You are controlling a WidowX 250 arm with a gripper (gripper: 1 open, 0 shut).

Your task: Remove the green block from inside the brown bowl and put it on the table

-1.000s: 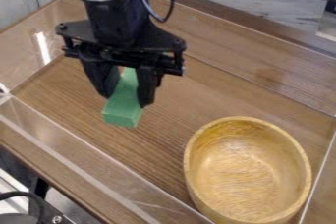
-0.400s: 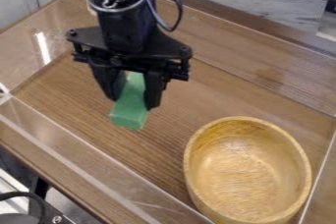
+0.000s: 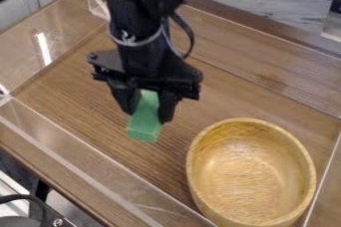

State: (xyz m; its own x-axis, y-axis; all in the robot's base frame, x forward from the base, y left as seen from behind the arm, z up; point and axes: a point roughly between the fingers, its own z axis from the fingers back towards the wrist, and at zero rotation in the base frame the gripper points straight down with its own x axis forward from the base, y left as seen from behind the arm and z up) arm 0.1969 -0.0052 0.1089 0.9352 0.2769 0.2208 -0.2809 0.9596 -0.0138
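With the gripper (image 3: 147, 101) clamped on the green block (image 3: 146, 117), I'd lower straight down to the table (image 3: 83, 102) beneath it, then release gently.

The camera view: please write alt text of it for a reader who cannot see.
A black robot end effector holds a green block over a brown wood-grain table. To the right in the picture, a wide light-brown bowl sits with nothing inside.
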